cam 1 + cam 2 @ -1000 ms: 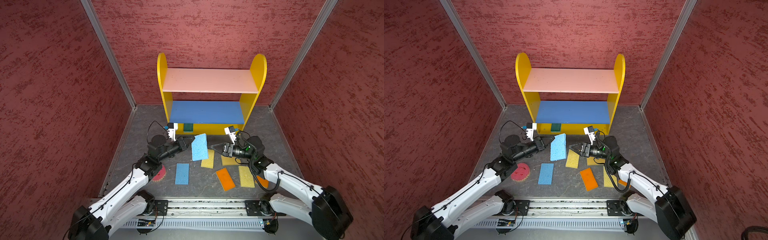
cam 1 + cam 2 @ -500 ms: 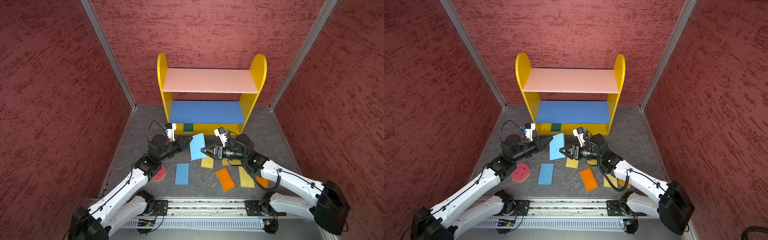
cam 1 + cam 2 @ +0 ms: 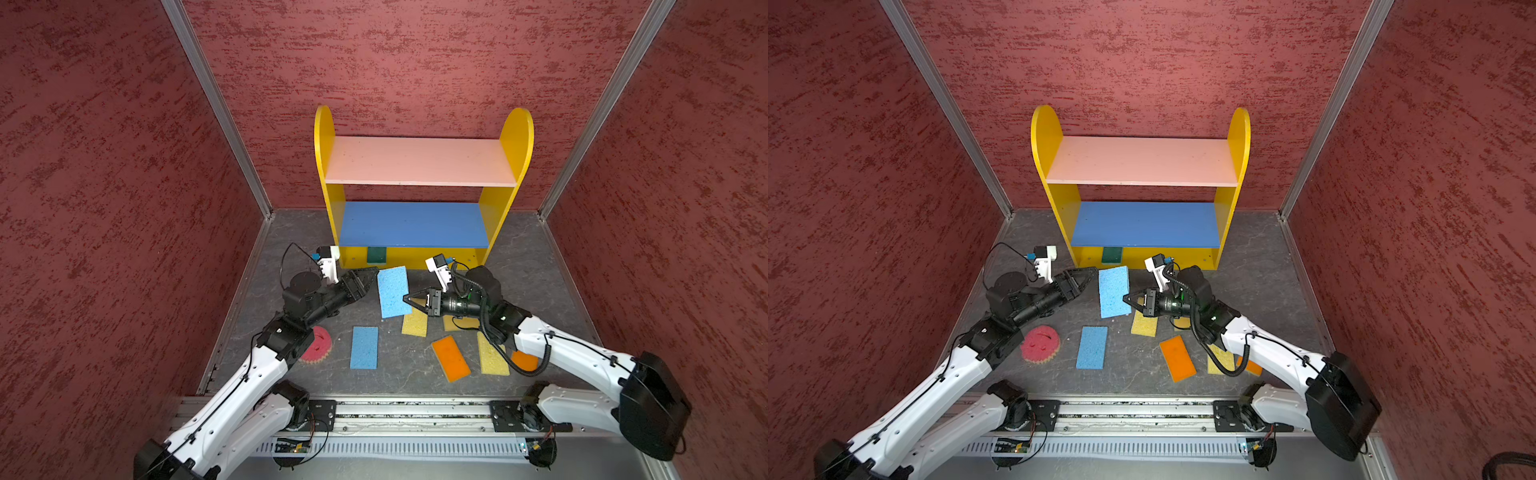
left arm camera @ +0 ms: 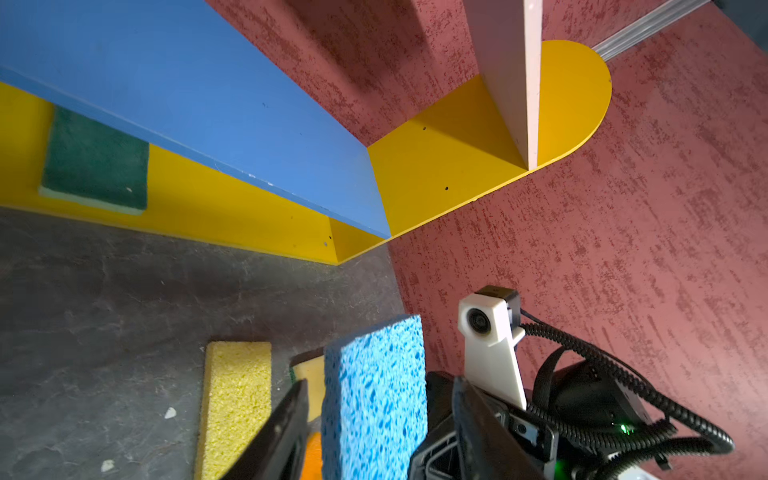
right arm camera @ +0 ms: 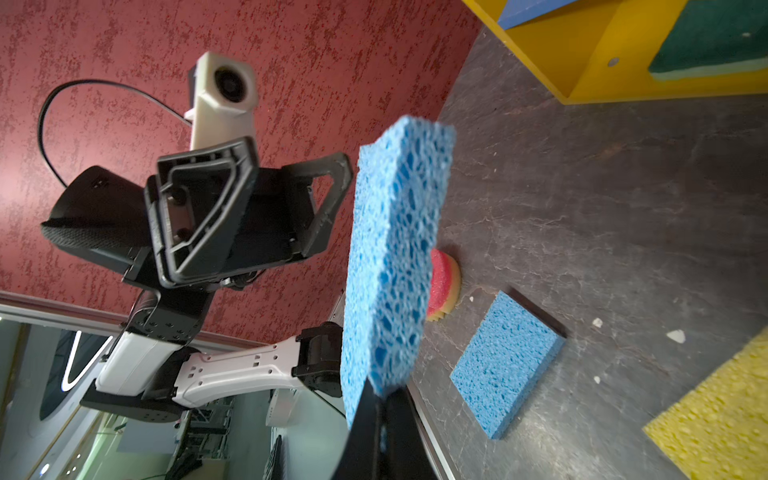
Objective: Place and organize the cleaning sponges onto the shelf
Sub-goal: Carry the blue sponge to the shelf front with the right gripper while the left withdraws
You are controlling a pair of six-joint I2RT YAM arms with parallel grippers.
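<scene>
Grey floor point(image 3: 407, 376) beneath right gripper point(image 3: 407, 298) bore seven loose sponges point(image 3: 364, 347). Right gripper pinched blue sponge point(image 3: 392, 291); left gripper point(image 3: 371, 281) gaped just beside it. Only green sponge point(image 3: 376, 254) lay on shelf point(image 3: 415, 224) ahead.

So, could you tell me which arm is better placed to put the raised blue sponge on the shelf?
The right arm: its jaws are shut on the sponge, holding it off the floor in front of the shelf. The left arm has open jaws and grips nothing.

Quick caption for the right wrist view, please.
Right gripper pinches the raised blue sponge by its edge, open left gripper alongside, green sponge on the shelf beyond.
</scene>
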